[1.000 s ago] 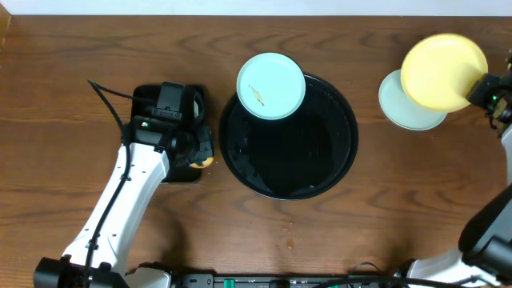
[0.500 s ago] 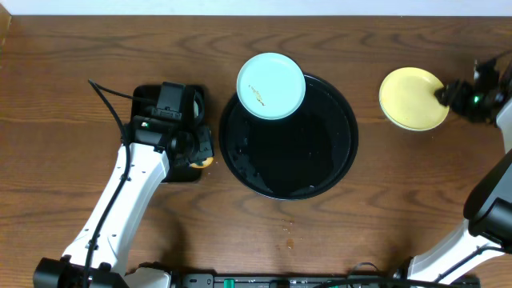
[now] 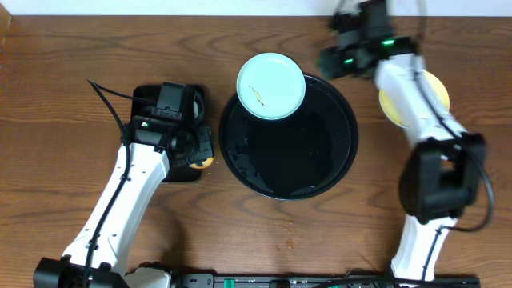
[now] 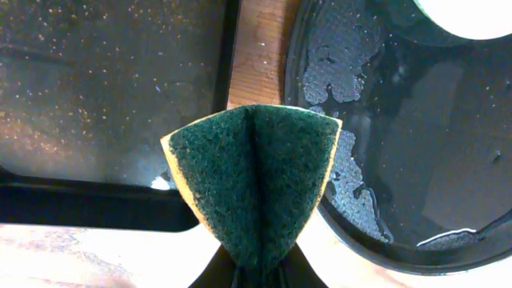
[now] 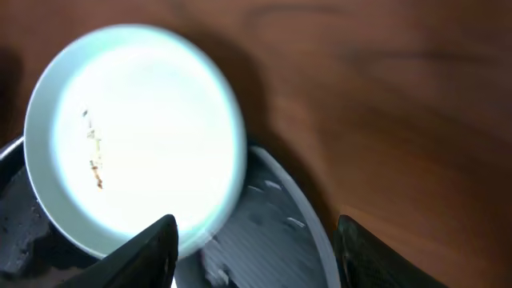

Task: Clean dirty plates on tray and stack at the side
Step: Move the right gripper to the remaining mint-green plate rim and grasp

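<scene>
A pale mint-blue plate with brown smears rests tilted on the far left rim of the round black tray. The right wrist view shows that plate ahead and to the left, with the wet tray rim between the fingers. My right gripper hovers open and empty just right of it. A pale yellow plate lies at the right, partly hidden by the right arm. My left gripper is shut on a folded green-and-yellow sponge between the two trays.
A small rectangular black tray sits under the left wrist, left of the round tray. Water patches cover the round tray's floor. A few crumbs lie on the wood near the front edge.
My right gripper set the yellow plate down on the plate at the right, opened, and swung left to the mint-blue plate on the tray. The left arm has not moved.
</scene>
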You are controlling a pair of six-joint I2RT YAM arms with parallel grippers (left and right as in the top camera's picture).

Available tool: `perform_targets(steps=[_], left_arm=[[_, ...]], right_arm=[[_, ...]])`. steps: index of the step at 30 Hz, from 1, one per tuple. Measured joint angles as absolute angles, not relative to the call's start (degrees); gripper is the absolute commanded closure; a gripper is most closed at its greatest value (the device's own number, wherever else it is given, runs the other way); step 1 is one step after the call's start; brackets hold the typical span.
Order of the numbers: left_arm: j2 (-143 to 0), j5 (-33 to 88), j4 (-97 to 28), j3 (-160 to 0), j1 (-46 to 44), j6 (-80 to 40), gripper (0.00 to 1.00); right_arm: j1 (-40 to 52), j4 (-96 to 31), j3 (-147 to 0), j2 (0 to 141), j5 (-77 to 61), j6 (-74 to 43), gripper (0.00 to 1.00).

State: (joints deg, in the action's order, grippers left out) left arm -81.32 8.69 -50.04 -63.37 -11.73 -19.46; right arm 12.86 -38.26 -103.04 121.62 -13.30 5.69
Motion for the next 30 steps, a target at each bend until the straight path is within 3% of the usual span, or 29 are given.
perform_targets(steps=[8,9,12,17,27,30], left_arm=[[-81.32,8.67,-50.41,-63.37,-11.7,-19.44,0.92],[-81.32,8.67,-50.59,-63.37,-11.73,-19.46,0.92],[-81.32,8.67,-50.78,-63.37,-11.73,-19.46,0.92],[-81.32,8.67,-50.78,-63.37,-11.73,-19.46,0.92],[-81.32,8.67,-50.81,-63.37,-11.73,-19.46,0.92],[-81.32,8.67,-50.72,-63.37,-11.73,-19.46,0.92]], right_arm=[[19.03,-31.14,-103.0,132.51,-7.62,4.38,0.48],[19.11,-30.55,-103.0,133.32,-6.87,4.27,0.65],[19.14,-30.15,-103.04,133.47,-6.07,3.57,0.99],[19.16,-32.58,-103.5,132.57,-6.42,1.04,0.99],[18.74,-57.36,-103.09,123.7,-4.93,-8.64,0.99],[18.2,-59.0,-100.86,122.56,-4.4,-11.18,0.99]])
